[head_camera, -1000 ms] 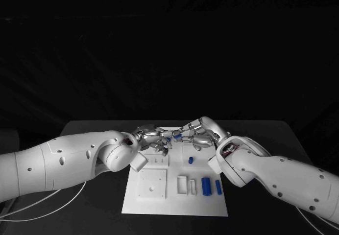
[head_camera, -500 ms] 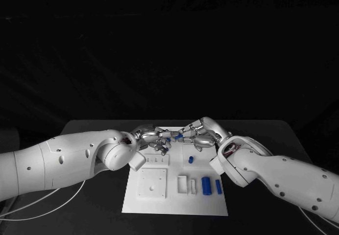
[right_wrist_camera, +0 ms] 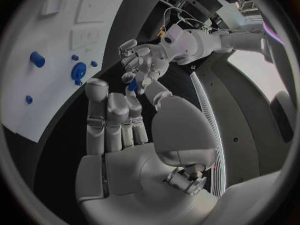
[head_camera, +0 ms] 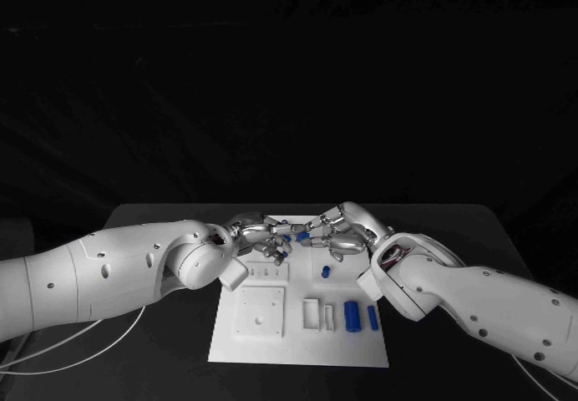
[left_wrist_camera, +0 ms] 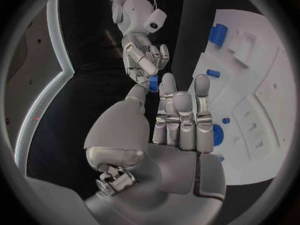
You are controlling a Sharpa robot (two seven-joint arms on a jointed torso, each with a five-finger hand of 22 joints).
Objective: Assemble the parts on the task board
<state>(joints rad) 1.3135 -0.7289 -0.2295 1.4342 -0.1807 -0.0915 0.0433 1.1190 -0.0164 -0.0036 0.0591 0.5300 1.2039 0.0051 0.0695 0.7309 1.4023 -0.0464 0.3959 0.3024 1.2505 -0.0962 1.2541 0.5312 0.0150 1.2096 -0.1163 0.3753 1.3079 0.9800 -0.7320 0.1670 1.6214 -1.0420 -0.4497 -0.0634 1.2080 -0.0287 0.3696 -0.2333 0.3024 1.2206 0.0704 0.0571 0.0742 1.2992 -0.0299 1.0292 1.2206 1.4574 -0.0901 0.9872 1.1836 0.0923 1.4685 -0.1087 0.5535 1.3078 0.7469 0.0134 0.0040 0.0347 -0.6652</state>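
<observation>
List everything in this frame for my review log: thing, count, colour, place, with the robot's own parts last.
Table: one, black, under everything.
Task board: one, white, middle of the table, running from the hands toward the robot.
Blue cylinders: two, blue, lying side by side on the board's right part.
Small blue peg: one, blue, on the board, just on the near side of the right hand.
White blocks: two, white, on the board left of the cylinders.
Small blue part: one, blue, between the two hands' fingertips above the board's far end; which hand grips it I cannot tell.
Cables: white, on the table under the left arm.
Left hand: silver, at the board's far end.
Right hand: silver, facing the left hand.
</observation>
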